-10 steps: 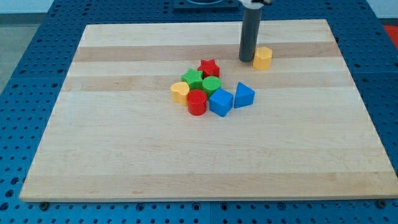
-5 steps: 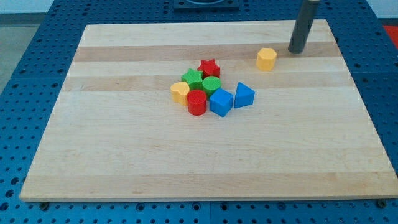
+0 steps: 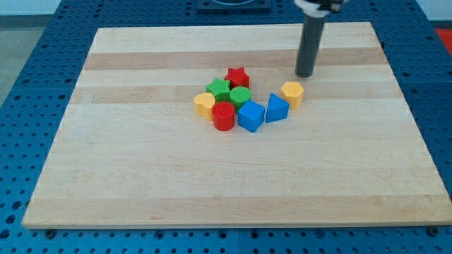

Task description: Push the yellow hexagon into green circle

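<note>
The yellow hexagon sits on the wooden board, just right of and touching or nearly touching the blue triangular block. The green circle is in the cluster to its left, with the blue triangular block and a blue cube between them. My tip is a short way above and slightly right of the yellow hexagon, apart from it.
The cluster also holds a red star, a green star, a yellow heart and a red cylinder. The wooden board lies on a blue perforated table.
The yellow hexagon has moved down and slightly left, ending beside the blue triangular block. My tip went from left of the hexagon to its upper right, then down-left behind it.
</note>
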You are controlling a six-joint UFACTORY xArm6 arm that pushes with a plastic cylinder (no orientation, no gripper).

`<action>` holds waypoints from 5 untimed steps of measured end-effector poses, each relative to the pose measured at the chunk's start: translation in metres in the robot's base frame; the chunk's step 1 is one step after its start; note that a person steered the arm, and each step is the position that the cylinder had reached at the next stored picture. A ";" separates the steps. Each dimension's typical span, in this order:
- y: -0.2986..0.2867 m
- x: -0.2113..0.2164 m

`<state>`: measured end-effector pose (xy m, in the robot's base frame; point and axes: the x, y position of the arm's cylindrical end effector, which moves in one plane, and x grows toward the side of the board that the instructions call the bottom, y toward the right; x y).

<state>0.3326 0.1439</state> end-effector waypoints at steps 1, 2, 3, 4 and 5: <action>0.040 0.001; 0.048 0.036; 0.048 0.074; 0.039 0.104; 0.009 0.109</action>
<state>0.4411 0.1531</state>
